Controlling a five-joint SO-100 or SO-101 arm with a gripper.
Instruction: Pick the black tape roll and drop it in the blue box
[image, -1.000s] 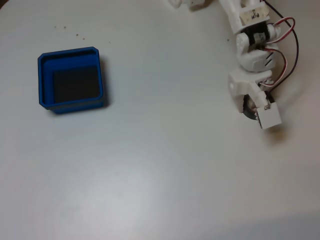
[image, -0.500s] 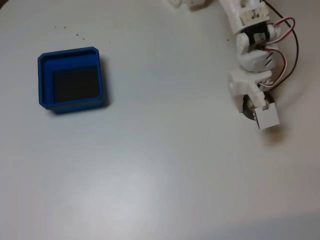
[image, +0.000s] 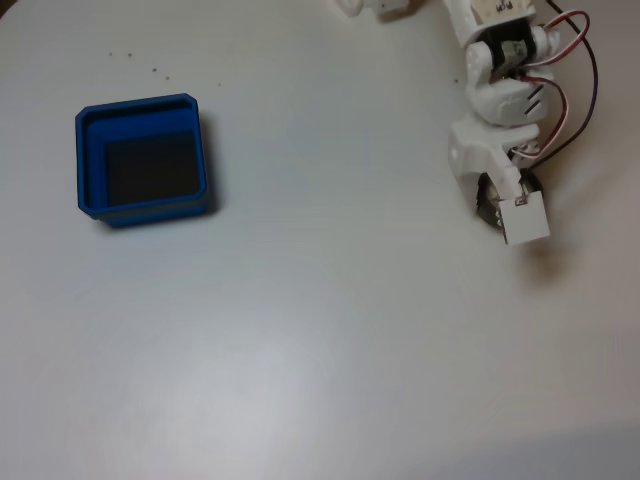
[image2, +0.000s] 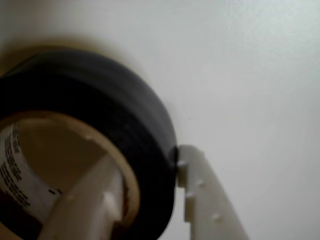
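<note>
The surface (image: 330, 330) is evenly and brightly lit in the fixed view, with a soft glare patch at lower centre and short, faint shadows. The wrist view is dimmer and softly blurred, the black tape roll (image2: 125, 110) being out of focus.

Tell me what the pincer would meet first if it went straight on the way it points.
The pincer already straddles the tape wall, one finger outside and one inside the core. Beyond it, probably the bare table; depth is unclear.
</note>
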